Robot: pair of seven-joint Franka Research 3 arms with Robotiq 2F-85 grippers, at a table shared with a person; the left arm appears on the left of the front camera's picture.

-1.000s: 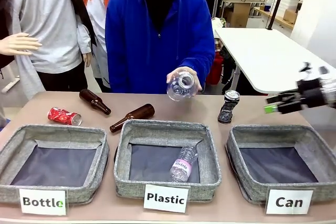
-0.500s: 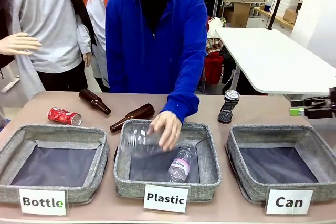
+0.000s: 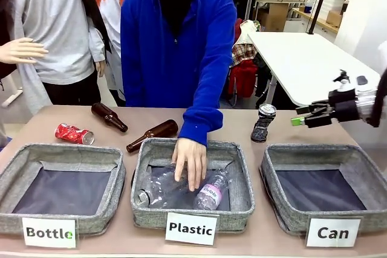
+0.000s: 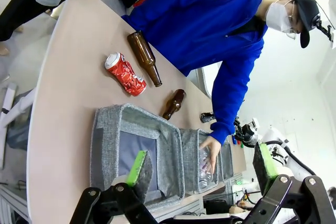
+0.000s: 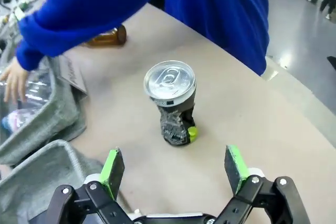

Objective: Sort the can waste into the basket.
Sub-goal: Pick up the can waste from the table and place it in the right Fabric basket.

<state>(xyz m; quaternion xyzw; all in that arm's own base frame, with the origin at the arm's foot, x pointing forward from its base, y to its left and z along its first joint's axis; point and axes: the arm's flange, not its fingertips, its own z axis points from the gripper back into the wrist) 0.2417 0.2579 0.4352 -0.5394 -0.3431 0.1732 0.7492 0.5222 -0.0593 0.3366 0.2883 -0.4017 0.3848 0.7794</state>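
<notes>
We record our right gripper [image 5: 174,165], jaws wide and empty, over smooth tan table [image 5: 273,129], just short of the dark can [image 5: 170,98]: upright, base crumpled, bare table on every side. Left gripper [image 4: 201,162]: wide, empty. Red can [image 3: 74,133]: dented, lying far left. Basket [image 3: 320,152] marked "Can": soft grey fabric, square, near the dark can.

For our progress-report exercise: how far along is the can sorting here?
Done: nothing; the square grey fabric basket labelled Can holds no cans. In hand: the right gripper, open, faces the dark crushed metal can standing on the table. To do: that can and the red crushed can lying at the table's left end.
</notes>
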